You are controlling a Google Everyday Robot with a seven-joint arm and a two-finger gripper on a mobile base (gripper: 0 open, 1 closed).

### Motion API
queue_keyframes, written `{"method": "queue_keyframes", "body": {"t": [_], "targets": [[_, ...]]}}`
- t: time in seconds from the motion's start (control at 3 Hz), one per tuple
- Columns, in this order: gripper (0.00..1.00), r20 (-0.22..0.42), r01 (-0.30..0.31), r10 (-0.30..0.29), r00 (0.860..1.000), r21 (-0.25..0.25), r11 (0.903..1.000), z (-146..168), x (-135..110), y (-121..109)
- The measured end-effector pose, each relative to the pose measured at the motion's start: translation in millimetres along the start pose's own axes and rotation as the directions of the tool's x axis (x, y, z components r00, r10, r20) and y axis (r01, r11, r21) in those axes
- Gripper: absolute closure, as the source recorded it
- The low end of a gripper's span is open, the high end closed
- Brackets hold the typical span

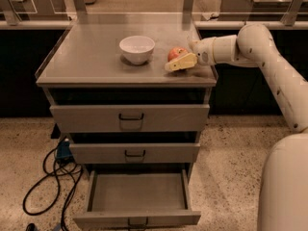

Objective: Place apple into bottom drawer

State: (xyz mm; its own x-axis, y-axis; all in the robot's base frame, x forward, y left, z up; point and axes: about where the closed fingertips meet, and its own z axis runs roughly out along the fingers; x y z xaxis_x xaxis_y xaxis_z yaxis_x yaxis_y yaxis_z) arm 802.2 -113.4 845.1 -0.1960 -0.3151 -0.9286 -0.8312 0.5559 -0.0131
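A white robot arm (269,57) reaches in from the right, over the flat top of a grey metal cabinet (86,57) with three drawers. At its end, the gripper (175,61) sits low over the right part of the cabinet top, near the front edge. A small round red apple with a yellowish patch (177,53) is right at the gripper, touching it, with the gripper's pale yellow tip lying across the apple's near side. Whether the gripper is clamped on the apple or spread apart, I cannot tell. A round white bowl (137,48) stands just to the left of the gripper, apart from the apple. Far below the gripper, the wide, shallow grey bottom drawer (137,194) is pulled out, showing a bare floor. The top drawer (96,118) and middle drawer (96,153) above it are pushed in.
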Motion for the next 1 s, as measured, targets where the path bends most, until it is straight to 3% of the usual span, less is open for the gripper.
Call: {"method": "queue_keyframes", "body": {"t": [1.0], "targets": [[0.66, 0.000, 0.000, 0.000, 1.000, 0.000, 1.0000, 0.1, 0.0, 0.0]]}}
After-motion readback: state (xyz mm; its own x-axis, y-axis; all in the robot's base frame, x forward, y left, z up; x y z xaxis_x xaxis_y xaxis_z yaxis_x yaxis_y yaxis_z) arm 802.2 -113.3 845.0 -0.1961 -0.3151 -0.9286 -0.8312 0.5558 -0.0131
